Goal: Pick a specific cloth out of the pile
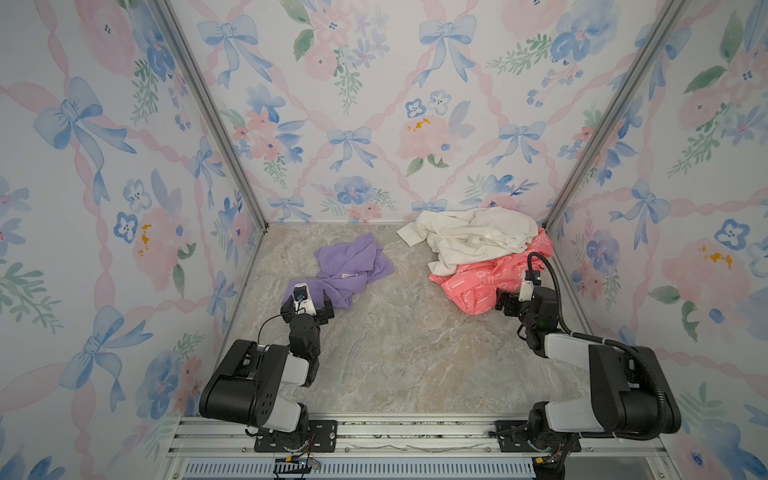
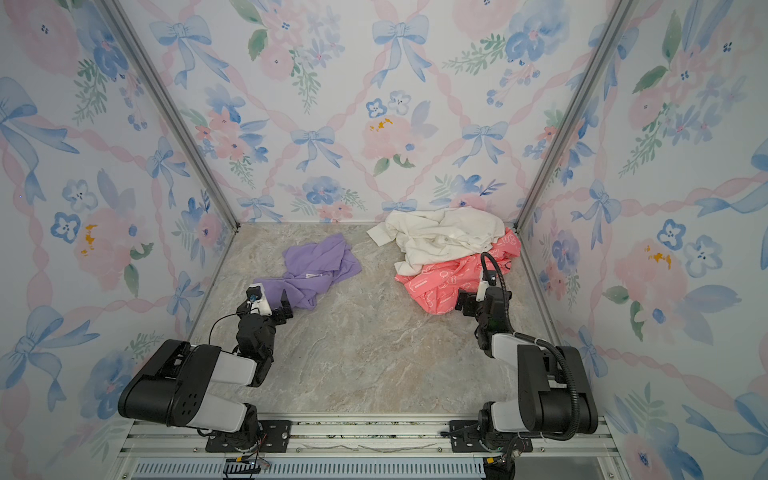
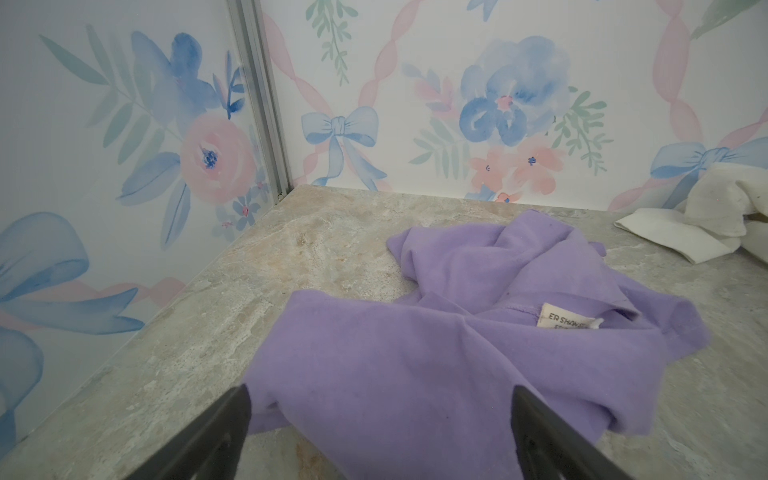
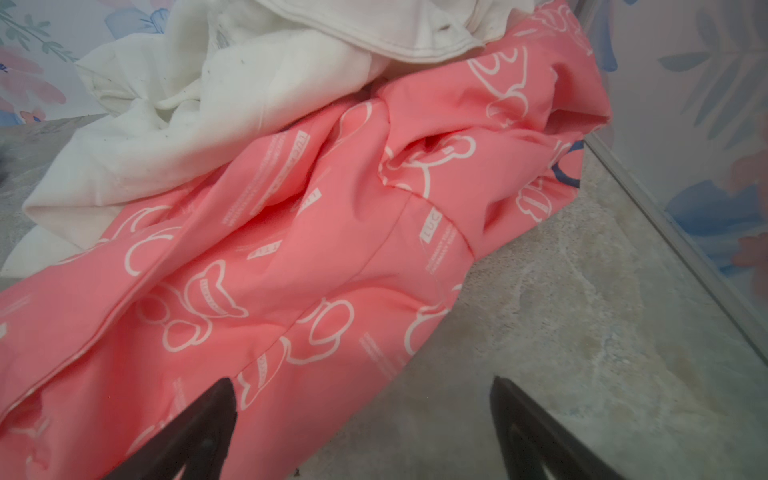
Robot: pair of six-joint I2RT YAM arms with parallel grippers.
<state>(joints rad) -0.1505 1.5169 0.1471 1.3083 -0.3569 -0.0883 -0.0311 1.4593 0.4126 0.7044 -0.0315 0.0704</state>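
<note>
Left hand (image 1: 308,306) gapes wide over the 7 o'clock edge of the lilac cloth (image 1: 353,262), gripping nothing.
The lilac cloth lies crumpled at 11 o'clock on the tabletop (image 1: 407,340), well apart from the pile (image 1: 478,249) at 1 o'clock; the right hand (image 1: 508,302), equally wide and empty, sits at the pile's 5 o'clock fringe.

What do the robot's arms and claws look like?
The left arm and right arm are black with pale grey sections. A ribbed black hose loops along the right, a thin wire by the left. The left gripper and right gripper have dark pointed fingers.
</note>
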